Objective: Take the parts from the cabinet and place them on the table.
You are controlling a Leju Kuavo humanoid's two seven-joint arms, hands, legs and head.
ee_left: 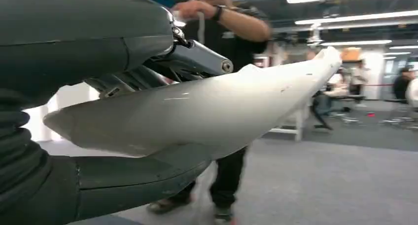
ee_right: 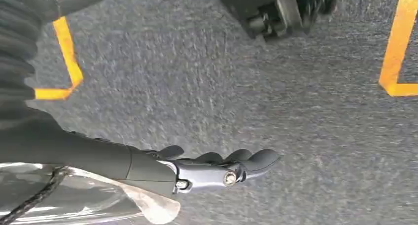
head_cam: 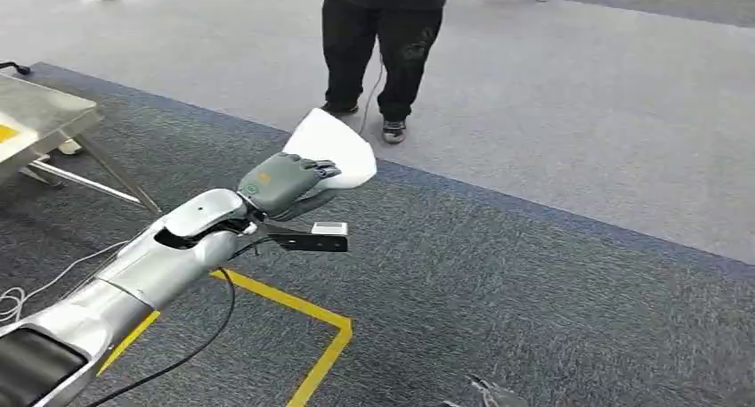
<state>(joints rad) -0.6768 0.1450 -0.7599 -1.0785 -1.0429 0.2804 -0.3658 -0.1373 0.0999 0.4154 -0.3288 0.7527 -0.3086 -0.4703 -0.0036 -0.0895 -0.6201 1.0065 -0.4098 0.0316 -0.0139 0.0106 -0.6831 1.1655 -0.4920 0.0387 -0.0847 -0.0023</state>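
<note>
My left hand (head_cam: 283, 183) is stretched out in front of me over the dark carpet and grips a white, smooth, curved part (head_cam: 334, 147). In the left wrist view the white part (ee_left: 212, 112) lies clamped between the thick thumb (ee_left: 123, 180) on one side and the darker fingers (ee_left: 162, 72) on the other, and its pointed end sticks out well past the hand. My right hand (ee_right: 207, 168) hangs low above the carpet with its fingers stretched out and nothing in them; its fingertips (head_cam: 488, 393) peek in at the head view's lower edge.
A metal table (head_cam: 40, 113) with slanted legs stands at the far left. A person in black trousers (head_cam: 381, 46) stands ahead on the lighter grey floor, close beyond the white part. Yellow tape (head_cam: 316, 322) marks a corner on the carpet below my left arm.
</note>
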